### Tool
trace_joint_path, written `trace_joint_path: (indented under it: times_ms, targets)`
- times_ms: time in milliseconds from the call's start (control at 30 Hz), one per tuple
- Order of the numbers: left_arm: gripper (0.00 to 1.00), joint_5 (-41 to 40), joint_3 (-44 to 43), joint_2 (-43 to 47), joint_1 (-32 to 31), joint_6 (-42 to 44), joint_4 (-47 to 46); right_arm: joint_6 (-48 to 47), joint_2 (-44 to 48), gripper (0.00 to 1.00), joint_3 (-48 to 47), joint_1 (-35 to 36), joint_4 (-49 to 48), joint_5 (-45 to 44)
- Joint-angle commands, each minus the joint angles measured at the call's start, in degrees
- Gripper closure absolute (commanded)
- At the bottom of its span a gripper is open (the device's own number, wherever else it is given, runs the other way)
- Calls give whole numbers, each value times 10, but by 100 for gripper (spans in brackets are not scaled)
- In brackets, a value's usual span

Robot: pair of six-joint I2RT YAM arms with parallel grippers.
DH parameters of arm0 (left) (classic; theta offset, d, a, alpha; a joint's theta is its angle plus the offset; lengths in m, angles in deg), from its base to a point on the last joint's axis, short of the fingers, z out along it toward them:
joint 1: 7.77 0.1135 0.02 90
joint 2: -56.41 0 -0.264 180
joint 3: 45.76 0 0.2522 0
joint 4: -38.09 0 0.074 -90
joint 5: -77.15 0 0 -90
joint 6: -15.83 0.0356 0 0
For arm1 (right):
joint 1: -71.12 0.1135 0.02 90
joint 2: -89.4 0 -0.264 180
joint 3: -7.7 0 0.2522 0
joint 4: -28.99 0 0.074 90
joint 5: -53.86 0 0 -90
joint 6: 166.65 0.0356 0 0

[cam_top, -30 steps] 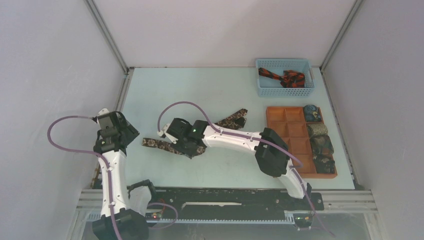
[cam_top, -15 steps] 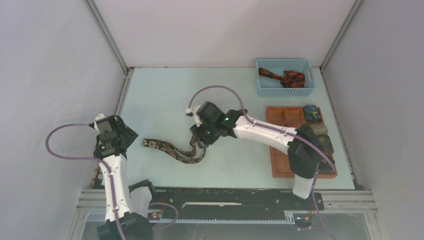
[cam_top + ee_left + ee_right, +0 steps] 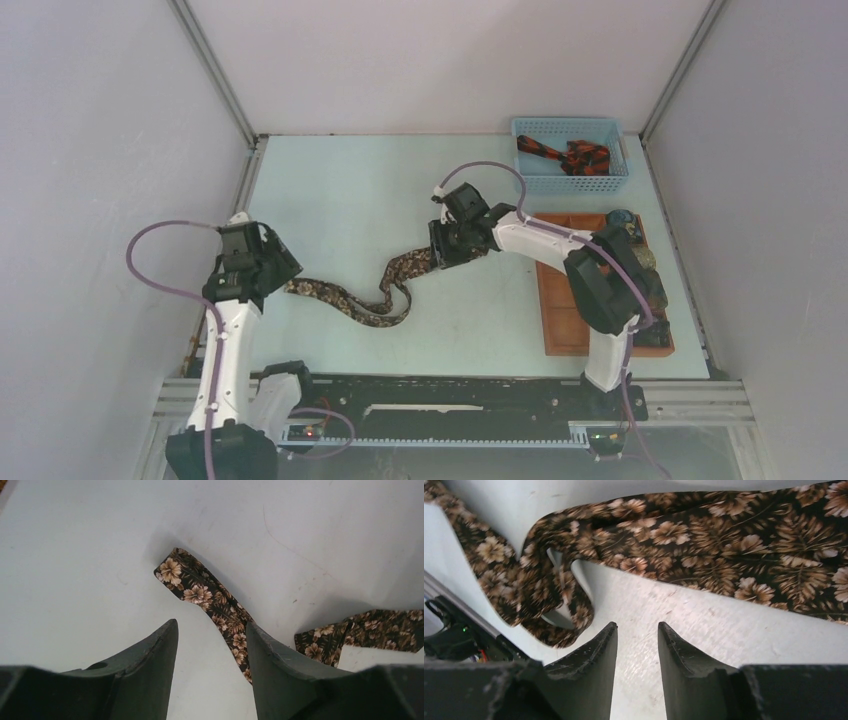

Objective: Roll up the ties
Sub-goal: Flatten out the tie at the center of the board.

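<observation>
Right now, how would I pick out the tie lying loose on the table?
Look at the pale table, left of the orange tray. A long narrow tie snakes across its middle, folded into a loop. It is dark brown with tan flowers, unlike the black-and-red tie in the blue basket.

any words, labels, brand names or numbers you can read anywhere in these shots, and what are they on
No text can be read in any view.
The dark brown floral-print fabric tie shows only tan flowers, with no label in sight.
The blue plastic mesh basket and the orange-brown tray of square compartments bear no visible marking.
</observation>
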Motion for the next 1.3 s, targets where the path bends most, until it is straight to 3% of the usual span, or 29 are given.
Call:
trace_joint_path:
  times_ms: [0,400,767,1000,1267]
  targets:
    - [42,23,-25,-19,-26,28,-11,35,-41,62,-22,-21,-33,21]
    - [42,25,-11,-29,-39,39,-28,63,-178,66,-121,-72,35,21]
    - [43,32,-8,-35,-39,41,-37,26,-294,66,-303,-108,126,4]
    - [42,86,-10,-51,-43,47,-50,-18,-328,67,-425,-127,190,2]
    - [35,77,-70,-122,-181,32,-62,-52,-250,65,-411,-138,185,-20]
